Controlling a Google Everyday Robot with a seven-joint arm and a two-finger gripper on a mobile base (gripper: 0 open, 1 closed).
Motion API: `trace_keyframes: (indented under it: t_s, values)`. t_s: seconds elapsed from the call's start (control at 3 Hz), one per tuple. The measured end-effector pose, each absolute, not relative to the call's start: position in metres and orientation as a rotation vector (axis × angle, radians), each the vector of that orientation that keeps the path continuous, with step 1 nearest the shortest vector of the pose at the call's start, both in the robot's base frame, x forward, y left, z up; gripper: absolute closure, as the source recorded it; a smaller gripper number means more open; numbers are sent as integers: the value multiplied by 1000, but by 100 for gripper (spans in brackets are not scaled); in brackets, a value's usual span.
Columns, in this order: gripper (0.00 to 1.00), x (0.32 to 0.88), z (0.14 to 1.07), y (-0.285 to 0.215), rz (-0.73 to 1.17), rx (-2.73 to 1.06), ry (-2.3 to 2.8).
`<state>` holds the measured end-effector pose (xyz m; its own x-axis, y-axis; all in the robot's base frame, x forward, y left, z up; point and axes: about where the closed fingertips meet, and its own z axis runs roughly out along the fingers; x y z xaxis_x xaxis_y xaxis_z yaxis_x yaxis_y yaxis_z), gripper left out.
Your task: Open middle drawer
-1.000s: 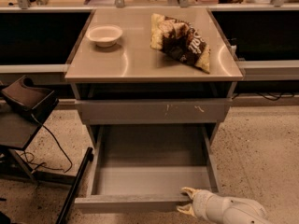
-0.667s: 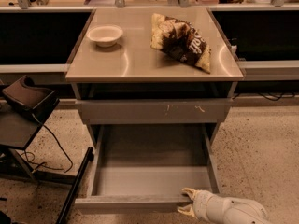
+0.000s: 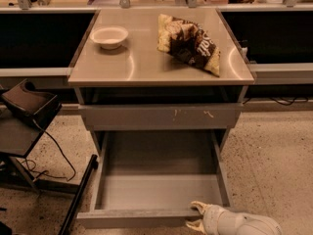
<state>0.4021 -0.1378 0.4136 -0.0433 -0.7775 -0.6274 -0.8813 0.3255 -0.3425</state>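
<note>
The middle drawer (image 3: 161, 190) stands pulled far out of the cabinet, its grey inside bare and its flat front (image 3: 132, 218) near the bottom edge of the camera view. My white gripper (image 3: 195, 216) is at the right end of that front. One finger (image 3: 199, 207) lies over the front's top rim on the inside, the other (image 3: 193, 225) sits on the outside face, so the front's edge is loose between them. The arm (image 3: 244, 224) runs off to the lower right.
Above the open drawer is a shut grey front with pale scratch marks (image 3: 161, 116). The cabinet top (image 3: 146, 65) carries a white bowl (image 3: 109, 36) and a chip bag (image 3: 190, 43). A dark chair with cables (image 3: 27, 111) stands left; speckled floor (image 3: 274, 160) lies right.
</note>
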Motion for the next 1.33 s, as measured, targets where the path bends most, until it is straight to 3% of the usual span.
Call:
trace_keyframes:
  t_s: [1.0,1.33]
  values:
    - [17,402,415,-138,174,-1472,1835]
    - [0,402,415,-138,174,-1472,1835]
